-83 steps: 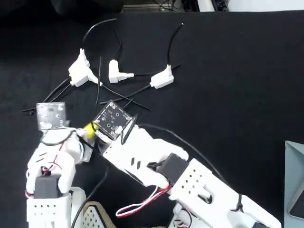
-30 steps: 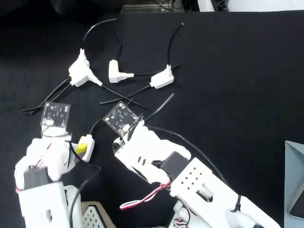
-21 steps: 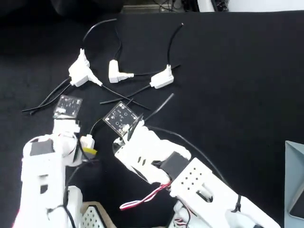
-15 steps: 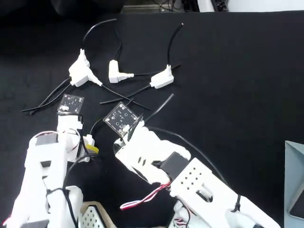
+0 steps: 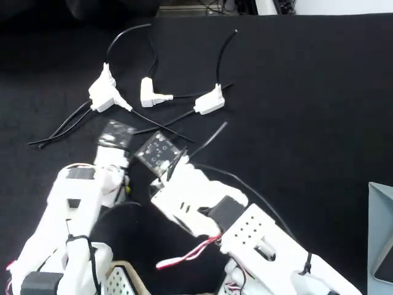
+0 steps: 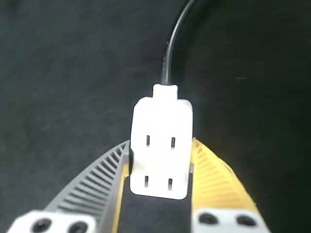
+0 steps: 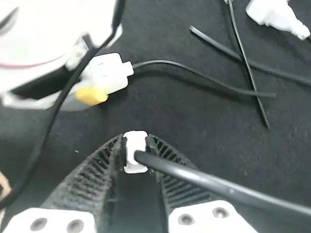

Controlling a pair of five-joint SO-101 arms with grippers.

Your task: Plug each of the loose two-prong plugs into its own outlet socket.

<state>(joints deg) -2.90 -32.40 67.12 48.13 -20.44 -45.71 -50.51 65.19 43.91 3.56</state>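
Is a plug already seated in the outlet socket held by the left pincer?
No, the outlet socket in the left pincer shows both slot pairs empty.

Far across the desk (image 5: 307, 92), the left connector (image 5: 103, 93), middle connector (image 5: 149, 93) and right connector (image 5: 209, 102) lay in a row. Nearer, an outlet socket (image 6: 163, 141) sat in the left gripper (image 6: 161, 146), just left of the right gripper (image 7: 134, 141), which held a plug (image 7: 134, 153).
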